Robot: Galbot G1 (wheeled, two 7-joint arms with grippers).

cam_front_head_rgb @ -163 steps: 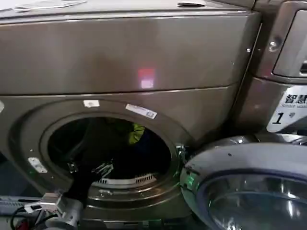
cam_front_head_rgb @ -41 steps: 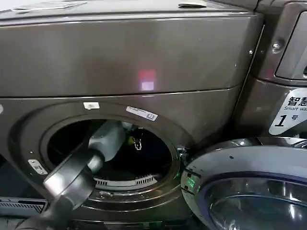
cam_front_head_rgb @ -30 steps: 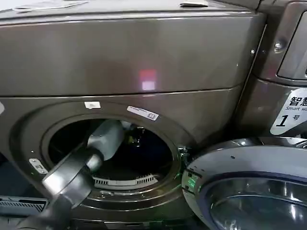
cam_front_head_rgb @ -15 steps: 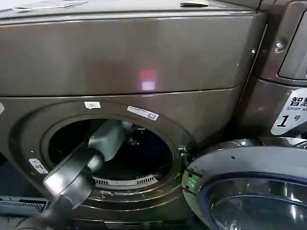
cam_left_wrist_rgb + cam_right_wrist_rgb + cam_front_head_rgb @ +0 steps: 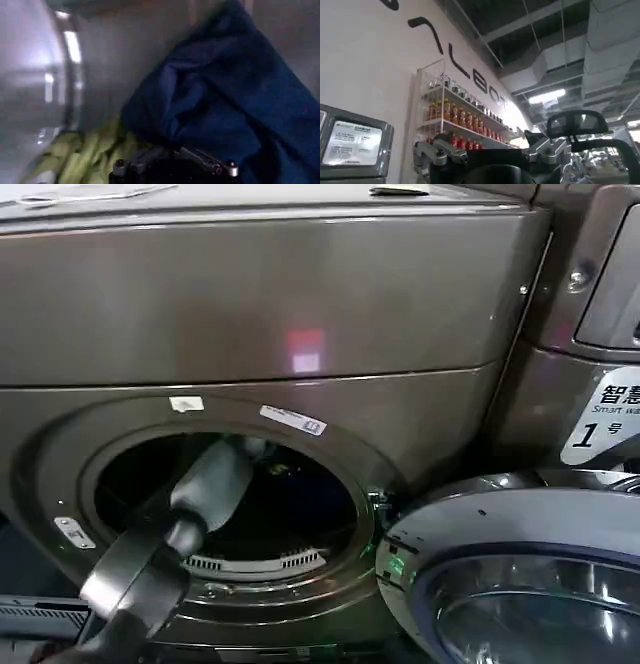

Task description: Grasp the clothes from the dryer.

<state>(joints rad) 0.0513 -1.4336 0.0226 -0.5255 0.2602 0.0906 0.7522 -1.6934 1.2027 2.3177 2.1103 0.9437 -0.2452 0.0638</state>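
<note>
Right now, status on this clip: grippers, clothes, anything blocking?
Left gripper deep inside the bronze-grey front-loading dryer, at the lime-green and navy fabric bundle. Right gripper parked, aimed at the room. Round door open, porthole unobstructed.

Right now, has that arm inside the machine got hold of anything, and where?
It cannot be told. The left gripper is deep in the dryer, right against the clothes, but its fingertips are hidden. The right gripper holds nothing.

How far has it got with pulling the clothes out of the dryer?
Done: the dryer door is open and the left arm reaches into the drum. In hand: the left gripper is right at the clothes; no grip is visible. Left: grasping and pulling them out. The right gripper points away.
</note>
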